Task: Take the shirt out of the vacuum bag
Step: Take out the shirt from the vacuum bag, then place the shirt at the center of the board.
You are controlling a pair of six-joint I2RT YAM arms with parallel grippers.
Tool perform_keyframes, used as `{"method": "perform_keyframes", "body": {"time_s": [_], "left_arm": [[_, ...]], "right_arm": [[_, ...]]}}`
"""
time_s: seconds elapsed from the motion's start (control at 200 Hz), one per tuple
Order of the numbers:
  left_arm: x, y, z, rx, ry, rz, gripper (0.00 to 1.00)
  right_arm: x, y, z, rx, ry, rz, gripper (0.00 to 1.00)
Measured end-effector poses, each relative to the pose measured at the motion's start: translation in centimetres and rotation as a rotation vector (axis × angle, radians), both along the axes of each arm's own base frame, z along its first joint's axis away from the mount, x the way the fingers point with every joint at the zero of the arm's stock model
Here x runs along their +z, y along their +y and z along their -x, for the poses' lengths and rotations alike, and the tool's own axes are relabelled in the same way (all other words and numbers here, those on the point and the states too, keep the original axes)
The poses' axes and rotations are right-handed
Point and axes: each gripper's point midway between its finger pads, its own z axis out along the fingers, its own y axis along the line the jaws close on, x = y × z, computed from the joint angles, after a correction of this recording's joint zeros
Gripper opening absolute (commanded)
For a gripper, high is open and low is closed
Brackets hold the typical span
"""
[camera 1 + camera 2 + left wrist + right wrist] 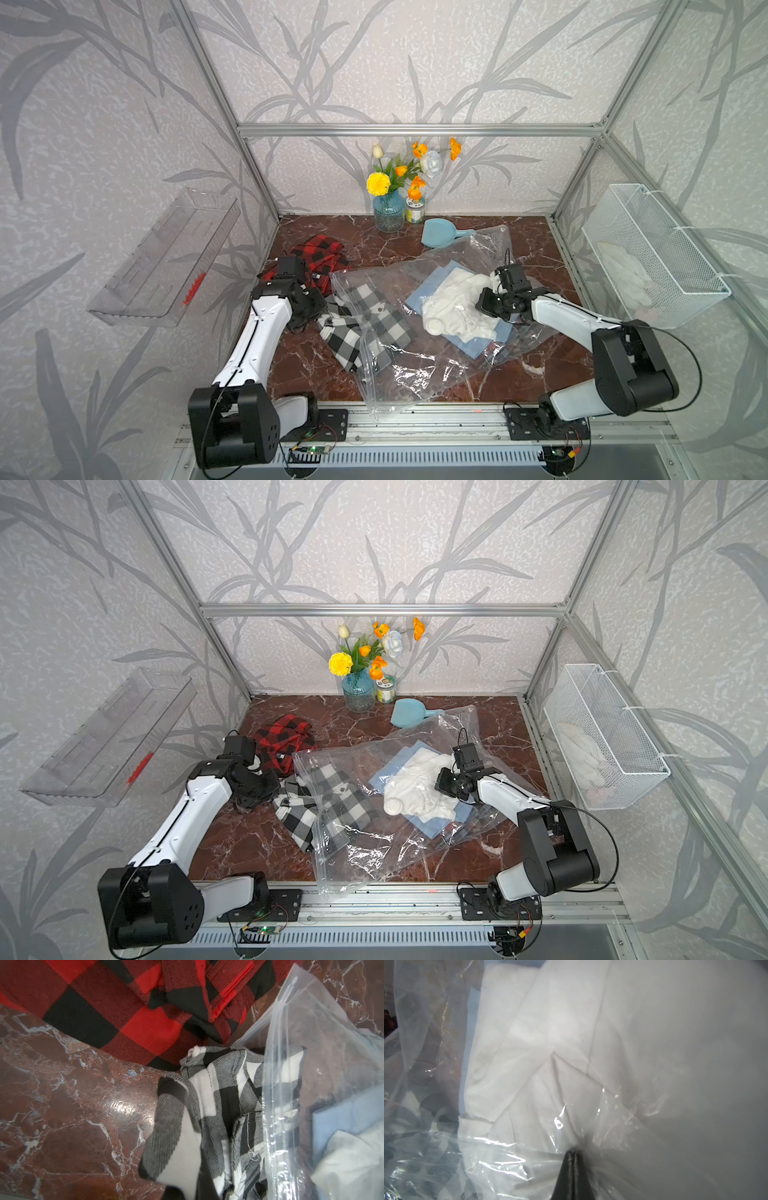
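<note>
vacuum bag [415,374] film pinched between right fingers [569,1174]; checked shirt [337,332] partly out.

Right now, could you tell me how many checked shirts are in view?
2: the red-and-black shirt lies on the table beside the vacuum bag; the black-and-white shirt sticks partly out of it.

Mid-frame, a black-and-white checked shirt [343,349] lies partly out of a large clear crinkly plastic vacuum bag [415,374] on the reddish marble worktop [303,365].
</note>
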Motion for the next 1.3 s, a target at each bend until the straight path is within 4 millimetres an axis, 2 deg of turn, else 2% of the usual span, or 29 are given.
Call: {"method": "perform_keyframes", "body": {"time_s": [0.265, 0.415, 0.615, 1.005, 1.299], "left_arm": [[3.0, 1.1, -0.7, -0.055, -0.045, -0.090, 0.00], [4.6, 2.2, -2.8, -0.082, -0.052, -0.157, 0.00], [4.9, 3.4, -5.8, -0.109, -0.015, -0.221, 0.00], [5.8, 6.5, -8.6, -0.110, 0.031, -0.374, 0.00], [6.4, 9.7, -11.0, -0.072, 0.053, -0.431, 0.00]], "right_arm": [[0.0, 0.0, -0.3, 0.000, -0.003, -0.014, 0.00], [0.0, 0.0, -0.6, -0.001, -0.003, -0.021, 0.00], [0.1, 0.0, -0.7, 0.000, -0.005, -0.022, 0.00], [0.1, -0.1, -0.8, 0.001, -0.005, -0.024, 0.00], [0.1, 0.0, -1.1, 0.001, -0.006, -0.024, 0.00]]}}
